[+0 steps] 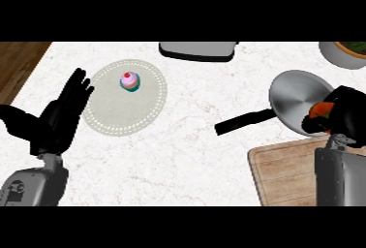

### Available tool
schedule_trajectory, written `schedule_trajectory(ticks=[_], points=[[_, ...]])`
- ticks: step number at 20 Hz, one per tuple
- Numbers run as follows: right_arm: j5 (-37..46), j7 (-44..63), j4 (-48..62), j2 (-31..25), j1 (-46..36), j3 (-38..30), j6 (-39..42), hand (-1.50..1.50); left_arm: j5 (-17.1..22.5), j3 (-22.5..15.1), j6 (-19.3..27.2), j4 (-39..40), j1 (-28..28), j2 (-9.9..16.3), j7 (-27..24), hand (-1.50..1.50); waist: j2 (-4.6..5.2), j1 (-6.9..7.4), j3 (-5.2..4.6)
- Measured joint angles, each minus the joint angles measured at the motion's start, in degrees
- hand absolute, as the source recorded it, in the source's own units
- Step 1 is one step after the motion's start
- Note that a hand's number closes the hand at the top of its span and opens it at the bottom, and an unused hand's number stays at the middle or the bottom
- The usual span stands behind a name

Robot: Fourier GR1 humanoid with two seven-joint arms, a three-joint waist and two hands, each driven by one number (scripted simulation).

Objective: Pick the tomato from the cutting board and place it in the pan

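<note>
My right hand (pixel 345 116) is at the right edge, over the near rim of the grey pan (pixel 297 94), with its fingers curled round the orange-red tomato (pixel 321 109), which shows only partly between them. The pan's black handle (pixel 244 122) points left and toward me. The wooden cutting board (pixel 286 174) lies at the lower right, below the hand, with my right forearm across it. My left hand (pixel 61 116) rests open at the left, fingers up.
A pale round plate (pixel 107 116) holds a small pink cupcake (pixel 130 81) at the centre left. A grey appliance (pixel 199 50) sits at the back edge. A potted plant stands in the far right corner. The wooden floor beyond the counter shows at the far left.
</note>
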Motion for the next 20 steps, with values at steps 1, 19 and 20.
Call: schedule_trajectory(ticks=[1,19,20], points=[[1.9,3.6,0.5,0.3,-2.4,-0.4,0.5,1.5,-0.1,-0.3,-0.2,0.0,-0.3,-0.1,0.0,0.0,0.05,0.56,-0.01],[24.6,33.9,27.5,-0.3,-37.7,-10.5,-1.7,1.5,-0.6,-0.6,0.7,2.0,-2.3,-1.1,0.8,0.0,-0.26,-0.34,0.66],[25.1,34.2,28.5,-0.3,-38.1,-11.0,-2.5,1.5,-0.9,-0.8,1.0,2.1,-1.7,-1.5,0.3,0.0,-0.39,-0.81,0.67]])
